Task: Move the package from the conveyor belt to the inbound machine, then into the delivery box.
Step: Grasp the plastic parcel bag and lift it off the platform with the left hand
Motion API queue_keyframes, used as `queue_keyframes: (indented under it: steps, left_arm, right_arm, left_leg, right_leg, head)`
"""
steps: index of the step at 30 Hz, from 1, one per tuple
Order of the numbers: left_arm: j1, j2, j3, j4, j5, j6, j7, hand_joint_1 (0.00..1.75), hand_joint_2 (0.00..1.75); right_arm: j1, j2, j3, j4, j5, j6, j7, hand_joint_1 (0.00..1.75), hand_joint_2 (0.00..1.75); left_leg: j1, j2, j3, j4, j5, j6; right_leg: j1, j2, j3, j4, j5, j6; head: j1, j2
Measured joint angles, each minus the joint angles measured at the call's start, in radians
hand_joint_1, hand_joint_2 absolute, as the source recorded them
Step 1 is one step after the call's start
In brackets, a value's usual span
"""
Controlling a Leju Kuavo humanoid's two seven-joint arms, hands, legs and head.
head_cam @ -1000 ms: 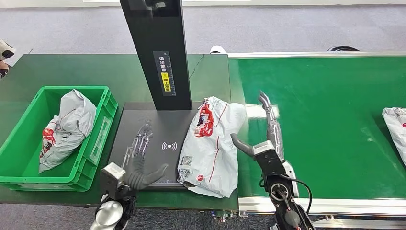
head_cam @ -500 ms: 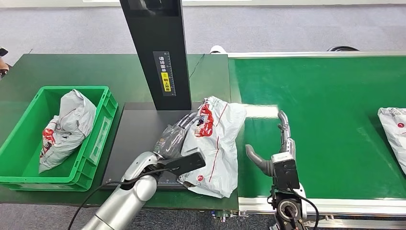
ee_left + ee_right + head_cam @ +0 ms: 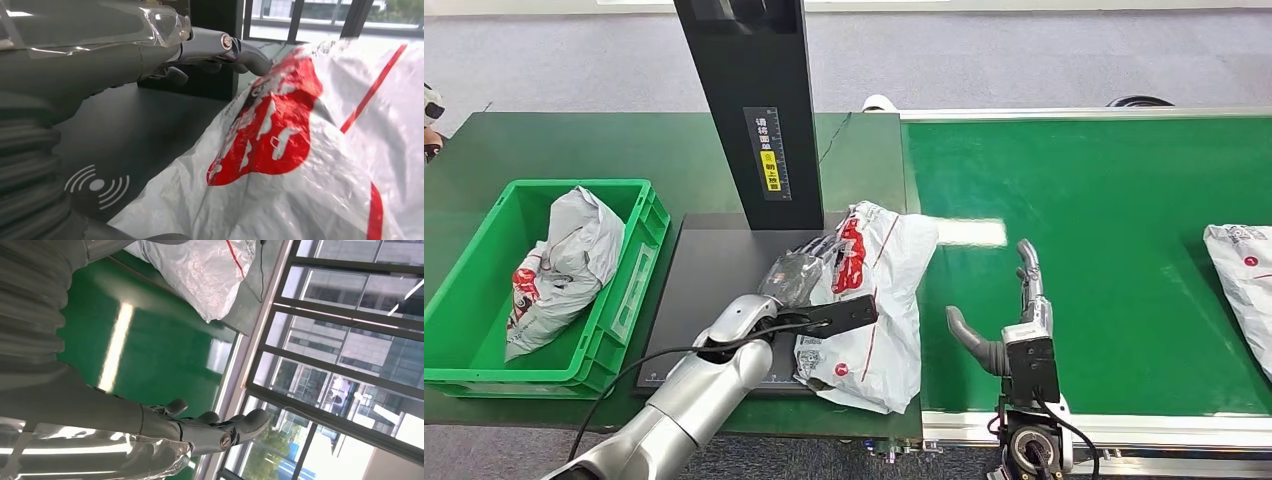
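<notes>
1. Head view: your left hand (image 3: 809,280), fingers spread, rests at the edge of the white courier package (image 3: 871,300), which lies on the inbound machine's scan plate (image 3: 714,270).
2. Close fully around the bag's edge before lifting toward the green delivery box (image 3: 639,215).
3. Right hand (image 3: 1009,320) hovers empty and spread over the conveyor belt (image 3: 1124,200).
4. Left wrist view alone shows fingertips (image 3: 250,52) touching the package's red print.

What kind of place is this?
Probably a parcel sorting station: a green conveyor belt carrying packages, a black scanning machine with a pad, and a green crate holding a bagged parcel.
</notes>
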Motion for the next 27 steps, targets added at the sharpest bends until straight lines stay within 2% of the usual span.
queue_keyframes:
  steps: [6, 17, 18, 19, 22, 23, 27]
  left_arm:
    - [-0.011, -0.014, -0.014, 0.050, -0.033, -0.050, -0.001, 0.00, 1.75]
    - [-0.026, -0.024, -0.018, 0.083, -0.047, -0.074, -0.009, 0.00, 1.75]
    - [-0.028, -0.025, -0.021, 0.086, -0.051, -0.080, -0.014, 0.05, 1.75]
    - [-0.029, -0.027, -0.024, 0.089, -0.054, -0.084, -0.017, 0.41, 1.75]
    - [-0.029, -0.032, -0.034, 0.099, -0.059, -0.087, -0.022, 1.62, 1.75]
    - [-0.027, -0.034, -0.036, 0.102, -0.061, -0.085, -0.022, 1.70, 1.75]
    - [-0.022, -0.038, -0.039, 0.109, -0.066, -0.079, -0.022, 1.74, 1.75]
  right_arm:
    - [-0.006, 0.007, -0.010, 0.004, 0.002, 0.003, 0.002, 0.00, 1.75]
    - [-0.009, 0.012, -0.021, 0.007, 0.003, 0.007, 0.003, 0.00, 1.75]
    - [-0.009, 0.012, -0.021, 0.008, 0.004, 0.008, 0.003, 0.00, 1.75]
    - [-0.009, 0.013, -0.022, 0.008, 0.006, 0.008, 0.003, 0.00, 1.75]
    - [-0.008, 0.013, -0.025, 0.008, 0.010, 0.008, 0.007, 0.00, 1.75]
    - [-0.008, 0.013, -0.027, 0.007, 0.011, 0.008, 0.009, 0.00, 1.75]
    - [-0.003, 0.013, -0.032, 0.006, 0.012, 0.008, 0.012, 0.00, 1.75]
  left_leg:
    - [0.000, 0.000, 0.000, 0.000, 0.000, 0.000]
    - [0.000, 0.000, 0.001, 0.000, 0.000, 0.000]
    - [0.000, 0.000, 0.002, 0.000, 0.000, 0.000]
    - [0.000, -0.001, 0.002, 0.000, 0.000, 0.000]
    - [0.000, -0.001, 0.002, 0.000, 0.000, 0.000]
    - [0.000, -0.001, 0.002, 0.000, 0.000, 0.000]
    - [0.000, -0.001, 0.003, 0.000, 0.000, 0.000]
  right_leg:
    - [0.000, 0.000, 0.000, 0.000, 0.000, 0.000]
    - [0.000, 0.000, 0.002, 0.000, 0.000, 0.000]
    - [0.000, 0.000, 0.003, 0.000, 0.000, 0.000]
    - [0.000, -0.001, 0.003, 0.000, 0.000, 0.000]
    - [0.000, -0.001, 0.003, 0.000, 0.000, 0.000]
    - [0.000, -0.001, 0.004, 0.000, 0.000, 0.000]
    - [0.000, -0.001, 0.004, 0.000, 0.000, 0.000]
  head:
    - [0.000, 0.000]
    - [0.000, 0.000]
    - [0.000, 0.000]
    - [0.000, 0.000]
    - [0.000, 0.000]
    - [0.000, 0.000]
    - [0.000, 0.000]
